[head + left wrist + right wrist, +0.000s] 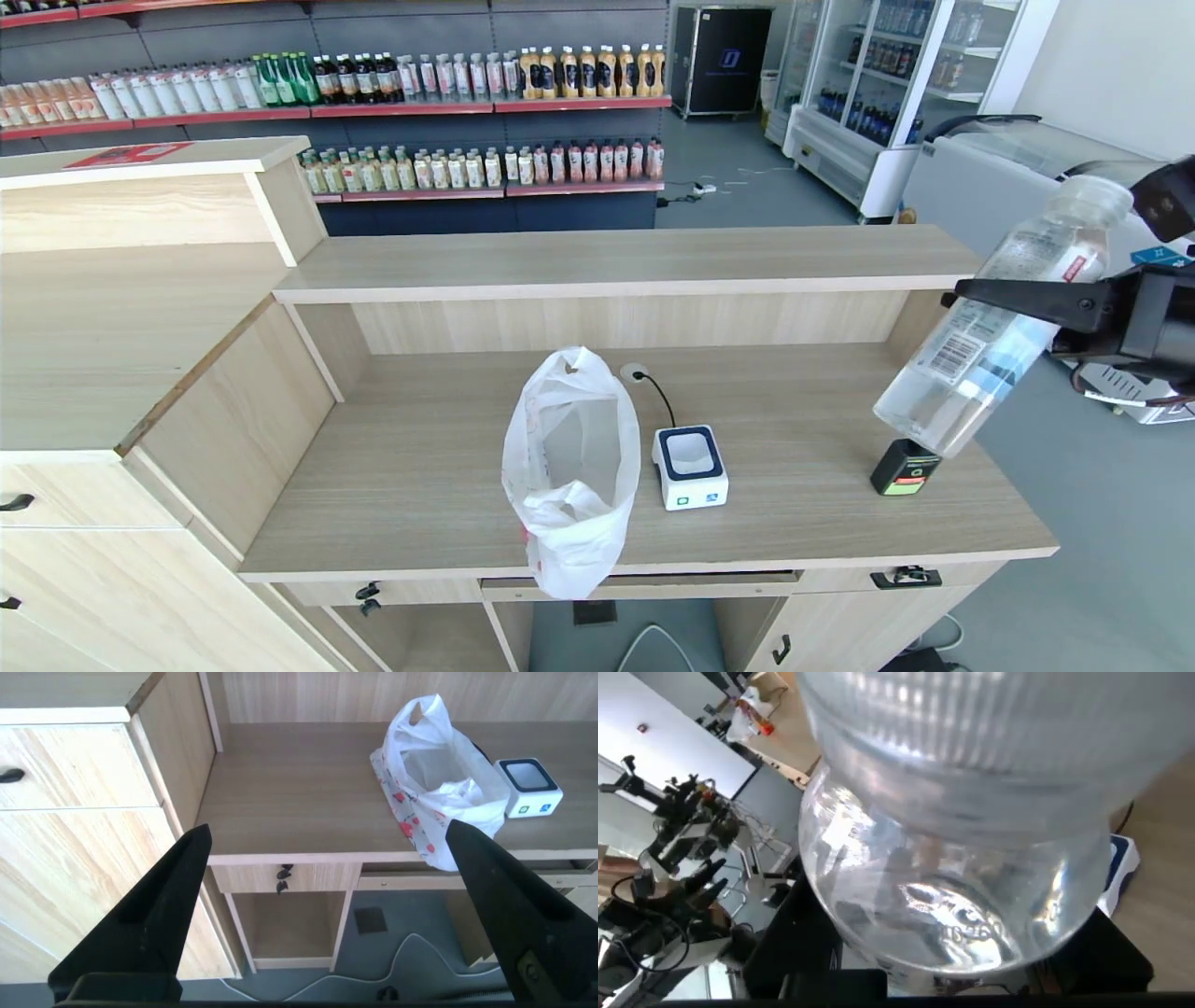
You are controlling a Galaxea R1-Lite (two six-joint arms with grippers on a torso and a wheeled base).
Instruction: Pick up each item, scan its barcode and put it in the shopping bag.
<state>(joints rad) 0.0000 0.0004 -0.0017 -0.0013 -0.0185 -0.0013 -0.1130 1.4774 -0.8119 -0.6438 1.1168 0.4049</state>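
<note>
My right gripper is shut on a clear water bottle, holding it tilted in the air above the counter's right end, cap up and barcode label facing the head view. The bottle looms close in the right wrist view. A white shopping bag stands open near the counter's front edge. Just right of it sits the white barcode scanner with its cable. A small black box lies on the counter under the bottle. My left gripper hangs open below and left of the counter, facing the bag and scanner.
The wooden counter has a raised back ledge and a taller cabinet on the left. Drawers with black handles run under the front edge. Shelves of drinks and fridges stand behind.
</note>
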